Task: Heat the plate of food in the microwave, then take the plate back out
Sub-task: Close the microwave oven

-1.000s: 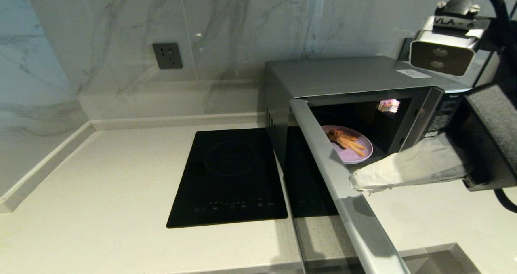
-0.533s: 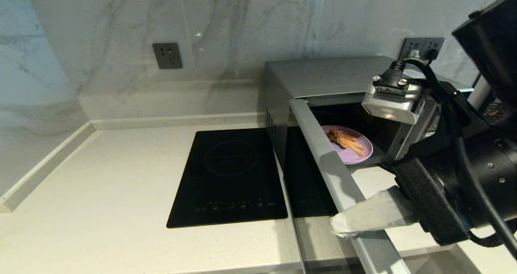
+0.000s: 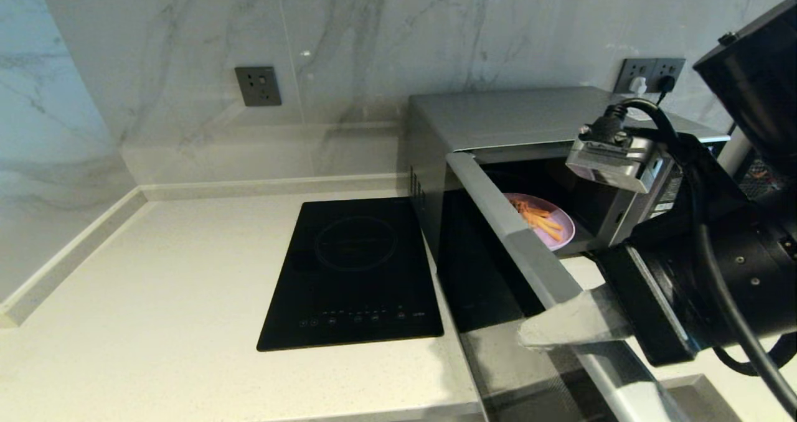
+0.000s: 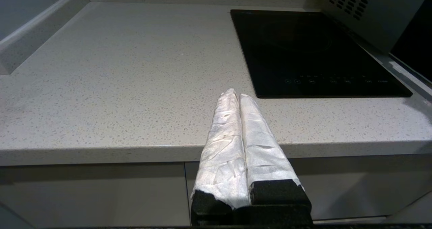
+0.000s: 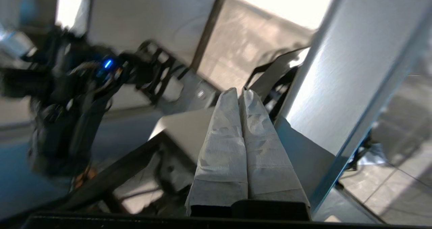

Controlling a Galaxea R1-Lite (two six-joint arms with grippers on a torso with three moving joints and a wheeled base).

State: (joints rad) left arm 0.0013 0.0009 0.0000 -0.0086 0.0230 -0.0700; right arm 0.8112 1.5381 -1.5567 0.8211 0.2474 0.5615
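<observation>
The silver-grey microwave (image 3: 529, 114) stands at the back right of the counter with its door (image 3: 517, 251) swung partly open. Inside lies the lilac plate of food (image 3: 551, 226), half hidden behind the door's edge. My right gripper (image 3: 526, 335) is shut and empty, its white-wrapped fingers lying against the outer end of the door; in the right wrist view the right gripper (image 5: 238, 90) is beside the door's silver edge (image 5: 341, 70). My left gripper (image 4: 236, 93) is shut and empty, parked low at the counter's front edge, out of the head view.
A flat black induction hob (image 3: 355, 272) is set in the speckled counter (image 3: 155, 297) left of the microwave. A wall socket (image 3: 258, 86) sits on the marble backsplash. Another socket with plugs (image 3: 647, 76) is behind the microwave.
My right gripper moved down from the cavity opening to the door's outer end. The door has swung a little towards closing and now hides more of the plate.
</observation>
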